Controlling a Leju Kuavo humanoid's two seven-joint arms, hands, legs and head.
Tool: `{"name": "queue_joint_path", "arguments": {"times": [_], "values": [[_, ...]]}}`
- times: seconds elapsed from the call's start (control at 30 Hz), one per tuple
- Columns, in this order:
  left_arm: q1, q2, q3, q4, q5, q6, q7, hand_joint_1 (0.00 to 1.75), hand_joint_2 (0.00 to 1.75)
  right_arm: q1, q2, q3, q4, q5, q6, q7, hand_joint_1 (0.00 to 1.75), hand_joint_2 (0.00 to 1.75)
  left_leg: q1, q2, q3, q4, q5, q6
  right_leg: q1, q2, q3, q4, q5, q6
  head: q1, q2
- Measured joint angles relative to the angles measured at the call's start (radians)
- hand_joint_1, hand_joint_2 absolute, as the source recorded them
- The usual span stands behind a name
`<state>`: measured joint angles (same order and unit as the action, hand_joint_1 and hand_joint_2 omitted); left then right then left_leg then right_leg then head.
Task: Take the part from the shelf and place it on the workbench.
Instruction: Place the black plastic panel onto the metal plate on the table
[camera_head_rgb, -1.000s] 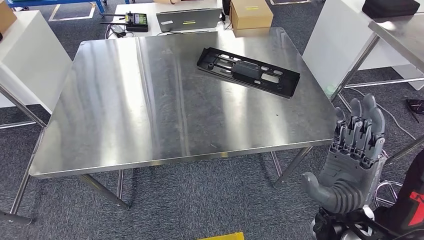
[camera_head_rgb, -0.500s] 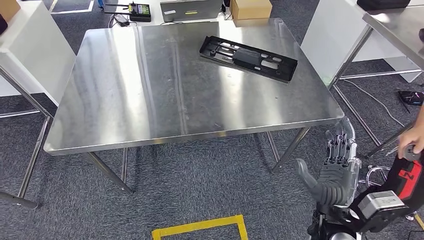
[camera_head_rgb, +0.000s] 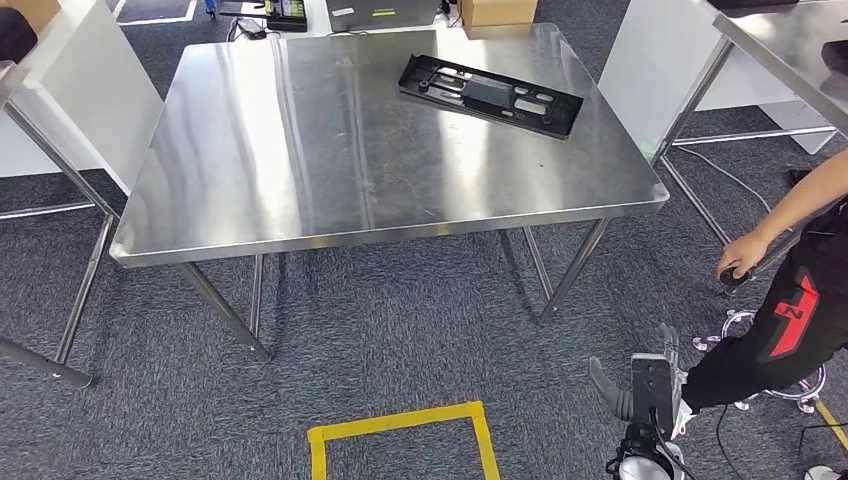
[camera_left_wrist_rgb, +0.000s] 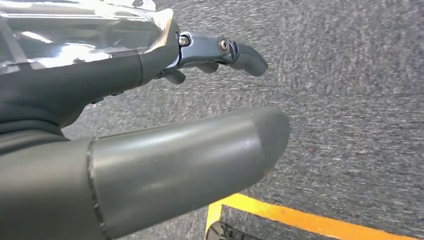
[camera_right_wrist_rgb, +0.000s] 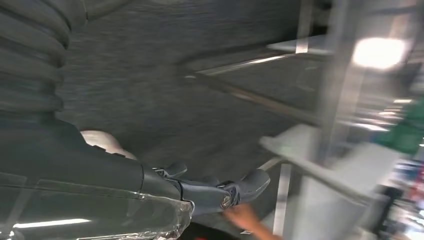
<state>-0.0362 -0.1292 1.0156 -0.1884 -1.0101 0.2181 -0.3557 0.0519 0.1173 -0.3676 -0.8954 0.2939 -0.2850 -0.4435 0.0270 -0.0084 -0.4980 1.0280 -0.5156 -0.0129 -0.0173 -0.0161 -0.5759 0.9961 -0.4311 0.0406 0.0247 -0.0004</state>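
Lowest in the head view, the right hand (camera_head_rgb: 645, 385) hangs beside the robot over grey carpet (camera_head_rgb: 400, 340), thumb sticking out to one side and fingers apart with nothing in them. Just to its left on the floor is a square outline of yellow tape (camera_head_rgb: 400, 425); to its right a person's hand (camera_head_rgb: 742, 258) reaches down toward the foot of a metal frame. The right wrist view adds a close look at this hand's dark fingers (camera_right_wrist_rgb: 235, 190), loosely extended and empty, though the background there is blurred by motion. The left wrist view brings in the left hand (camera_left_wrist_rgb: 165, 150): a thick grey thumb and one dark finger (camera_left_wrist_rgb: 235, 52) spread apart above the same rough carpet, holding nothing, with a strip of yellow tape crossing the floor beneath. Ahead of and above the right hand stands the workbench (camera_head_rgb: 300, 200), a rectangular table with a brushed steel top that shines in pale streaks, on thin slanted metal legs. The part (camera_head_rgb: 490, 95) lies flat on the far right area of that top, well away from both hands: a long, narrow black plastic panel, matte, with raised ribs, small holes and rectangular cut-outs, set at an angle to the table's edges. Beyond the bench are a cardboard box (camera_head_rgb: 497, 10) and white panels (camera_head_rgb: 90, 90) on each side.
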Motion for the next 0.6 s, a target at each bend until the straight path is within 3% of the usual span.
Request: {"name": "queue_joint_path", "arguments": {"times": [0.07,0.13,0.2,0.27,0.3,0.33,0.37,0.4,0.47,0.5,0.53,0.6], "values": [[-0.002,0.001,0.0,0.0,-0.008,0.0,0.004,0.0,0.0,-0.036,-0.018,-0.032,0.135,0.022,0.005,0.049,0.0,1.75,-0.008,-0.001,-0.005,-0.021,-0.003,0.019,0.003,-0.001,-0.013,0.0,0.017,0.019,0.001,0.0],[-0.003,0.002,0.0,0.0,-0.014,-0.001,0.009,0.0,0.0,-0.057,-0.043,-0.06,0.272,0.041,0.004,0.105,0.0,1.75,-0.012,0.003,-0.026,-0.025,0.017,0.046,-0.001,0.002,-0.028,0.015,0.003,0.026,0.002,0.0],[-0.006,0.004,0.0,0.0,-0.018,-0.002,0.011,0.0,0.0,-0.065,-0.063,-0.08,0.384,0.057,-0.003,0.173,0.0,1.75,-0.013,0.005,-0.052,-0.028,0.039,0.066,-0.004,0.007,-0.059,0.095,-0.074,0.013,0.004,0.0],[-0.007,0.008,0.0,0.0,-0.023,-0.003,0.011,0.0,0.0,-0.068,-0.075,-0.09,0.473,0.077,-0.01,0.257,0.0,1.75,-0.017,0.006,-0.08,-0.026,0.062,0.072,-0.003,0.011,-0.091,0.224,-0.155,0.005,0.006,0.0],[-0.008,0.009,0.0,0.0,-0.025,-0.004,0.01,0.0,0.0,-0.068,-0.079,-0.093,0.511,0.089,-0.013,0.299,0.0,1.75,-0.02,0.007,-0.095,-0.026,0.074,0.072,-0.003,0.012,-0.093,0.271,-0.171,0.009,0.006,0.0],[-0.008,0.01,0.0,0.0,-0.027,-0.004,0.009,0.0,0.0,-0.068,-0.081,-0.093,0.541,0.099,-0.015,0.333,0.0,1.75,-0.021,0.007,-0.109,-0.025,0.086,0.071,-0.002,0.013,-0.079,0.287,-0.167,0.018,0.006,0.0],[-0.008,0.01,0.0,0.0,-0.028,-0.006,0.008,0.0,0.0,-0.067,-0.083,-0.094,0.565,0.106,-0.017,0.357,0.0,1.75,-0.023,0.008,-0.123,-0.024,0.097,0.069,-0.002,0.013,-0.048,0.264,-0.148,0.028,0.006,0.0],[-0.009,0.01,0.0,0.0,-0.028,-0.007,0.007,0.0,0.0,-0.068,-0.084,-0.094,0.584,0.111,-0.019,0.371,0.0,1.75,-0.023,0.009,-0.136,-0.023,0.108,0.066,-0.003,0.013,0.0,0.206,-0.126,0.036,0.006,0.0],[-0.01,0.011,0.0,0.0,-0.029,-0.01,0.006,0.0,0.0,-0.072,-0.086,-0.094,0.612,0.117,-0.021,0.383,0.0,1.75,-0.025,0.011,-0.154,-0.022,0.127,0.056,0.002,0.014,0.108,0.047,-0.115,0.034,0.005,0.0],[-0.011,0.011,0.0,0.0,-0.029,-0.01,0.005,0.0,0.0,-0.074,-0.087,-0.093,0.624,0.118,-0.022,0.387,0.0,1.75,-0.026,0.012,-0.158,-0.024,0.138,0.051,0.005,0.015,0.14,-0.01,-0.119,0.027,0.005,0.0],[-0.012,0.012,0.0,0.0,-0.029,-0.01,0.005,0.0,0.0,-0.076,-0.087,-0.093,0.635,0.119,-0.022,0.39,0.0,1.75,-0.026,0.013,-0.161,-0.026,0.149,0.046,0.01,0.016,0.154,-0.04,-0.126,0.02,0.005,0.0],[-0.011,0.014,0.0,0.001,-0.029,-0.01,0.004,0.0,0.0,-0.077,-0.088,-0.093,0.653,0.12,-0.024,0.398,0.0,1.75,-0.025,0.011,-0.165,-0.031,0.162,0.035,0.008,0.016,0.141,-0.044,-0.116,0.005,0.005,0.0]]}}
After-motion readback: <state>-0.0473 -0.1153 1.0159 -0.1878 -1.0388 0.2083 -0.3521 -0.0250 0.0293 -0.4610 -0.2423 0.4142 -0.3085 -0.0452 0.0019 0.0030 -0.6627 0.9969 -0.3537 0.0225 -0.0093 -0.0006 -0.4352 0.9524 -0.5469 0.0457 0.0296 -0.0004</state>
